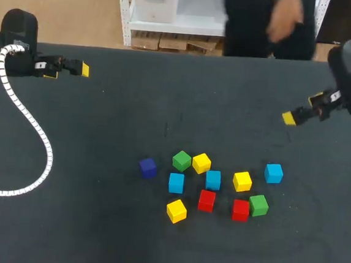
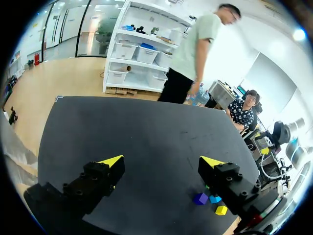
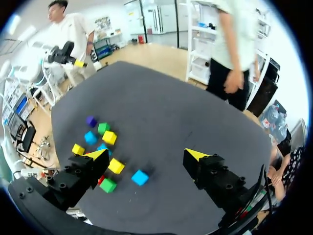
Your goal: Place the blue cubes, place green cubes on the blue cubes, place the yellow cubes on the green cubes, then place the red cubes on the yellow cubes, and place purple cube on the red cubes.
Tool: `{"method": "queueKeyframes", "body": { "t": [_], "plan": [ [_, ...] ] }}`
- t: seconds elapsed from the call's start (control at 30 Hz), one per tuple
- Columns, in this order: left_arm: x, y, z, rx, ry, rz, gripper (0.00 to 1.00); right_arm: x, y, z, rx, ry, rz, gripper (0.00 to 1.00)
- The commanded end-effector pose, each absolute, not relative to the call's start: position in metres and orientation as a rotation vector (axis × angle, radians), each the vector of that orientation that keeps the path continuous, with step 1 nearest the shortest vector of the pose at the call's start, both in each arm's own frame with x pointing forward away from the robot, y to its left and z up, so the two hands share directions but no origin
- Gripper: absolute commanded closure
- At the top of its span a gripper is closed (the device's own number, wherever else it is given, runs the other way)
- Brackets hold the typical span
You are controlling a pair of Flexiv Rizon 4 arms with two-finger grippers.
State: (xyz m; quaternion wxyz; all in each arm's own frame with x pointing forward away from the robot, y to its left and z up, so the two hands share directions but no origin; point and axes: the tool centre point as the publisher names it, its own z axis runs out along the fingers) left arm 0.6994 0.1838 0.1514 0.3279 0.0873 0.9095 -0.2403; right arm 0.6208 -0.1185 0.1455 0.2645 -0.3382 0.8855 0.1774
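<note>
Several small cubes lie loose in a cluster on the black table, none stacked. In the head view a purple cube is leftmost, then a green cube and a yellow cube. Blue cubes, red cubes, a second green cube and more yellow cubes surround them. My left gripper hovers open at the far left. My right gripper hangs open at the far right, above bare table.
A white coiled cable from my left arm lies in a loop across the table's left side. The table's far edge runs behind both grippers.
</note>
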Motion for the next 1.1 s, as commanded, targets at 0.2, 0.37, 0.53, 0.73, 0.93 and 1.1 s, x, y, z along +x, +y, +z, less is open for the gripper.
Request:
{"method": "queueKeyframes", "body": {
  "t": [0.2,0.37,0.53,0.73,0.93,1.1],
  "plan": [
    [0.699,0.185,0.150,0.231,2.375,-0.636,0.00,0.606,-0.112,0.092,-0.814,2.592,0.395,0.00],
    [0.699,0.185,0.150,0.231,2.375,-0.636,0.00,0.599,-0.111,0.062,-0.700,2.724,0.345,0.00],
    [0.699,0.185,0.150,0.231,2.375,-0.636,0.00,0.594,-0.111,0.050,-0.653,2.777,0.279,0.00],
    [0.699,0.185,0.150,0.231,2.375,-0.636,0.00,0.590,-0.110,0.033,-0.665,2.813,0.212,0.00],
    [0.699,0.185,0.150,0.231,2.375,-0.636,0.00,0.590,-0.111,0.019,-0.672,2.864,0.211,0.00],
    [0.699,0.185,0.150,0.231,2.375,-0.636,0.00,0.591,-0.113,0.014,-0.665,2.884,0.212,0.00]
  ]
}}
